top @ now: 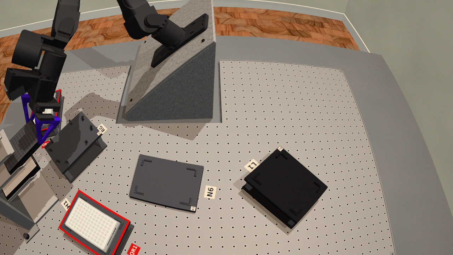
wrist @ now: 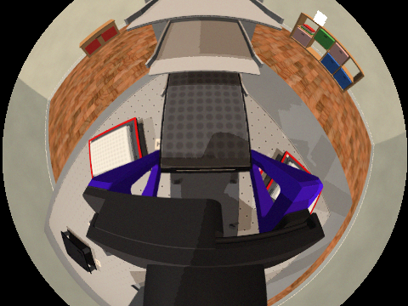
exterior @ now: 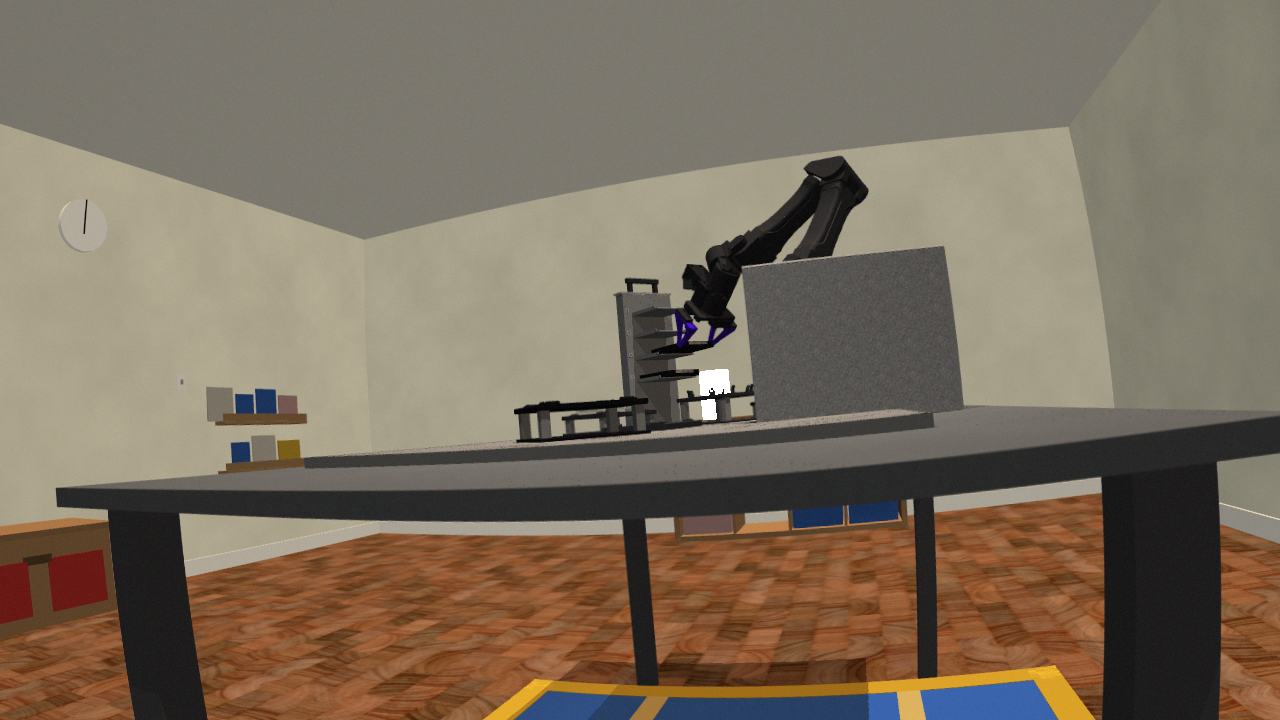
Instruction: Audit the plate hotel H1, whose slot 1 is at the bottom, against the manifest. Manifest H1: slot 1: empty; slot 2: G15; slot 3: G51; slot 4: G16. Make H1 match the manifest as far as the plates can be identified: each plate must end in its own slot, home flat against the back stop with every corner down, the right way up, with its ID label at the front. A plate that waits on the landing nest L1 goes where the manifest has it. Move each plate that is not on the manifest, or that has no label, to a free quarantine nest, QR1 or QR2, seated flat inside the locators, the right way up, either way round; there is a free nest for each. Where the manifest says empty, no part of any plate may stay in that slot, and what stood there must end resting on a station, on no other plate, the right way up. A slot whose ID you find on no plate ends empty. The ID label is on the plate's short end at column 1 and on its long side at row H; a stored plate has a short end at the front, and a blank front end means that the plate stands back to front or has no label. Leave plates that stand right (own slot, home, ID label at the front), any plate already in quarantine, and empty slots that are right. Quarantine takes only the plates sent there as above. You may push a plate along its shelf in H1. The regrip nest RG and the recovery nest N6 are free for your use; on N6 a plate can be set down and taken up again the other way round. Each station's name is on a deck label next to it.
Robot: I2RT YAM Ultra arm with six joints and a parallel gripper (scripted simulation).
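Observation:
My gripper (top: 34, 132) (exterior: 699, 345) (wrist: 206, 163) is shut on a dark plate (top: 26, 141) (wrist: 205, 115), fingers on its long sides near its front end. The plate's far end reaches under a shelf of hotel H1 (top: 17, 204) (exterior: 628, 329) (wrist: 204, 64); which slot is unclear. A thin pale line shows on its front end, unreadable. A dark-edged plate (top: 22, 181) (exterior: 669, 374) sits lower in H1. A white plate (top: 91, 223) (wrist: 111, 150) lies on QR1 (top: 124, 234). Another white plate (top: 48, 111) is on QR2, partly hidden by the gripper.
Regrip nest RG (top: 74, 139) stands close beside the gripper and H1. Recovery nest N6 (top: 166, 183) and black landing nest L1 (top: 285, 187) (wrist: 76, 252) hold no plate. The arm's sloped base block (top: 177, 91) (exterior: 850, 331) stands behind RG and N6.

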